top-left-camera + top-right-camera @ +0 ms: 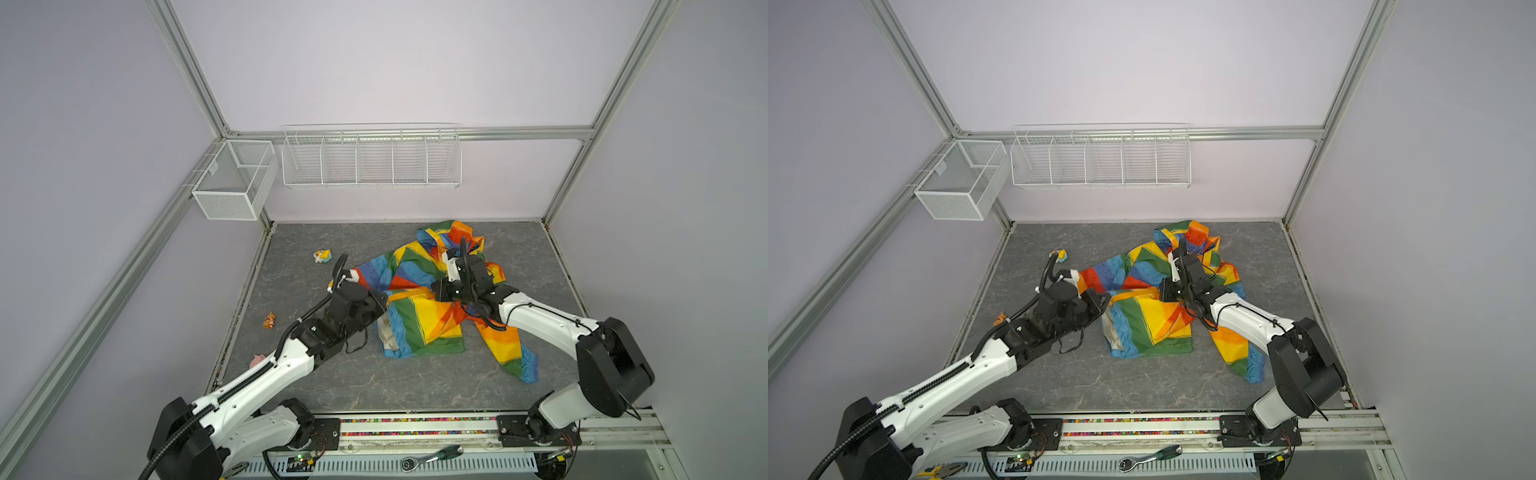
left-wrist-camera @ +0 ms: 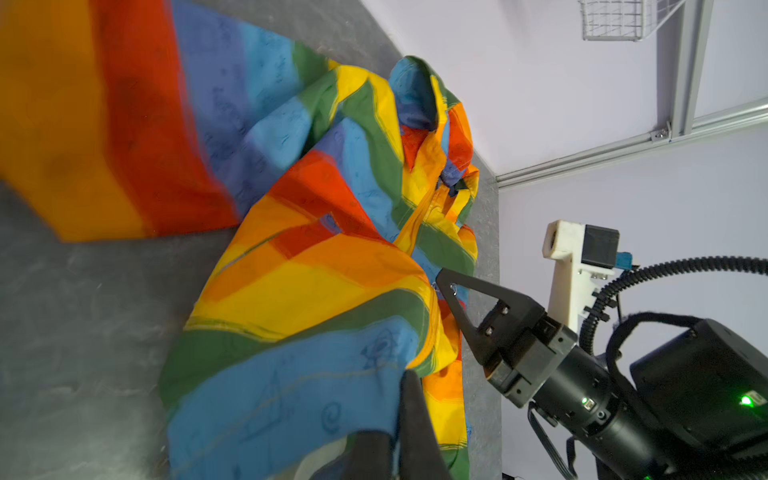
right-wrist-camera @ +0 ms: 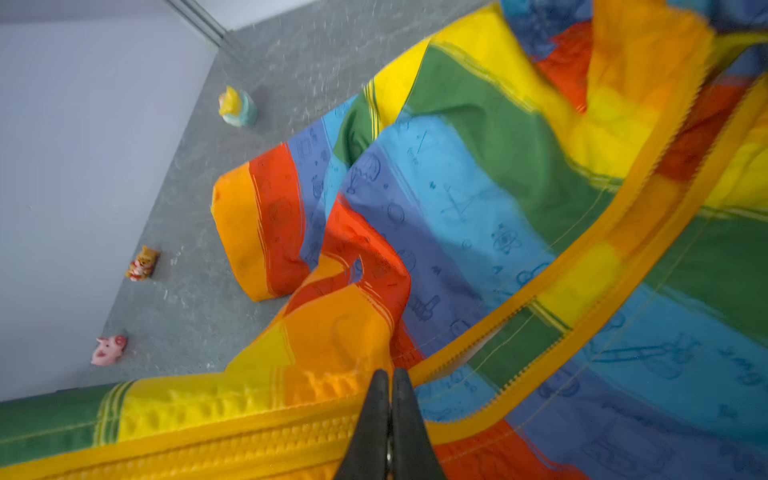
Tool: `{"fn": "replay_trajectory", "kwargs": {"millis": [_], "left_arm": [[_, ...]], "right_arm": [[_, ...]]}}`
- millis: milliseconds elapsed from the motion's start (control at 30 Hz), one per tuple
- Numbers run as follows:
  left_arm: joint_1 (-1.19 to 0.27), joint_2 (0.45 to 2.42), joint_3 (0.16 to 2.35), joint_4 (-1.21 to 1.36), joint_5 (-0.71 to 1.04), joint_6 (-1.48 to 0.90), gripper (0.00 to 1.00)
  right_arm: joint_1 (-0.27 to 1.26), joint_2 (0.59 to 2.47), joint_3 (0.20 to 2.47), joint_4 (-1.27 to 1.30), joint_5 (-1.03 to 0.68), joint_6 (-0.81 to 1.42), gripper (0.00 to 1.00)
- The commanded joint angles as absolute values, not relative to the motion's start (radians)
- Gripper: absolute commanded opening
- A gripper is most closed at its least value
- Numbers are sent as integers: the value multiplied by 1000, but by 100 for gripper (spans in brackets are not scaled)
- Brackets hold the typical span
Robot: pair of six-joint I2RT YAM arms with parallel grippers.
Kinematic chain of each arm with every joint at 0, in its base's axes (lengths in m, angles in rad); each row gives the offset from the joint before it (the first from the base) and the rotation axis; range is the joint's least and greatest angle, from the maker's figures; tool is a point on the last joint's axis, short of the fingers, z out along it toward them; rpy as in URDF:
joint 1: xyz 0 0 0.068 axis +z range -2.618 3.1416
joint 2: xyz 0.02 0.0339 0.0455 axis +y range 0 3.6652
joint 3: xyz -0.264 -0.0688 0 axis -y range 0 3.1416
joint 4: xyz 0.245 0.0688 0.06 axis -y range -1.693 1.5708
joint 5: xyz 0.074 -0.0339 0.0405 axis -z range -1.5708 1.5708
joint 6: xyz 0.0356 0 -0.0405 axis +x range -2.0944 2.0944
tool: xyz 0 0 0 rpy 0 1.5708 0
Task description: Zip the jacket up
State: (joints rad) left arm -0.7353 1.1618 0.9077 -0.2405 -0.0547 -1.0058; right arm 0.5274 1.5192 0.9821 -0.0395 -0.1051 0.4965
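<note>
Farthest from the wire rack [image 1: 371,160], the hem of the jacket [image 1: 419,324], crumpled on the desk [image 1: 332,382] before the rack's right end, is being pinched by the fully closed left end effector [image 1: 383,306]. Nearer the rack, the zipper [image 3: 582,266] is being clamped by the closed right end effector [image 3: 390,376]. A slow, straight pull towards the rack against a taut hem is being judged best.

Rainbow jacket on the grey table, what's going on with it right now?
The small rainbow-striped hooded jacket lies crumpled on the grey marbled table, partway through being zipped. The left tool is shut on a blue-striped part of it. The right tool is shut on the orange-yellow zipper, whose two sides ahead lie apart, so it's unfinished.
</note>
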Motion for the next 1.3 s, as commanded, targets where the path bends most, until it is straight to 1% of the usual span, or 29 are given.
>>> {"fn": "replay_trajectory", "kwargs": {"millis": [0, 33, 100, 200, 333, 400, 433, 467, 533, 633, 700, 800, 933, 1000, 1100, 1167, 1267], "left_arm": [[-716, 1337, 1220, -339, 7, -736, 0], [-716, 1405, 1317, -363, 35, -699, 0], [-716, 1565, 1553, -396, 154, -620, 0], [-731, 1790, 1917, -463, 309, -573, 0], [-800, 2043, 2443, -664, 404, -471, 0], [-813, 2126, 2617, -721, 445, -480, 0], [-813, 2138, 2641, -737, 441, -490, 0], [-812, 2136, 2631, -752, 416, -497, 0], [-803, 2083, 2506, -742, 362, -497, 0], [-747, 1933, 2116, -548, 326, -606, 0], [-690, 1828, 1848, -394, 300, -697, 0], [-632, 1725, 1581, -291, 281, -755, 0], [-614, 1634, 1351, -238, 281, -773, 0], [-615, 1597, 1245, -191, 289, -795, 0], [-614, 1542, 1118, -136, 298, -824, 0], [-615, 1498, 1055, -123, 280, -834, 0], [-614, 1426, 991, -148, 246, -828, 0]], "right_arm": [[433, 1450, 1060, -119, -128, 446, 6], [403, 1437, 1078, -134, -134, 439, 6], [326, 1401, 1114, -168, -152, 431, 6], [213, 1343, 1152, -208, -192, 429, 6], [63, 1239, 1160, -219, -251, 443, 6], [18, 1196, 1160, -219, -275, 448, 6], [6, 1186, 1158, -219, -284, 449, 6], [0, 1181, 1158, -218, -295, 451, 6], [-2, 1196, 1150, -213, -327, 456, 6], [2, 1267, 1120, -180, -413, 477, 6], [18, 1318, 1075, -139, -440, 488, 6], [61, 1363, 991, -76, -443, 500, 6], [161, 1385, 901, -13, -431, 516, 6], [241, 1401, 864, 4, -403, 517, 6], [319, 1435, 829, 14, -336, 517, 6], [349, 1462, 827, 14, -297, 520, 6], [354, 1506, 852, -2, -239, 513, 6]]}}
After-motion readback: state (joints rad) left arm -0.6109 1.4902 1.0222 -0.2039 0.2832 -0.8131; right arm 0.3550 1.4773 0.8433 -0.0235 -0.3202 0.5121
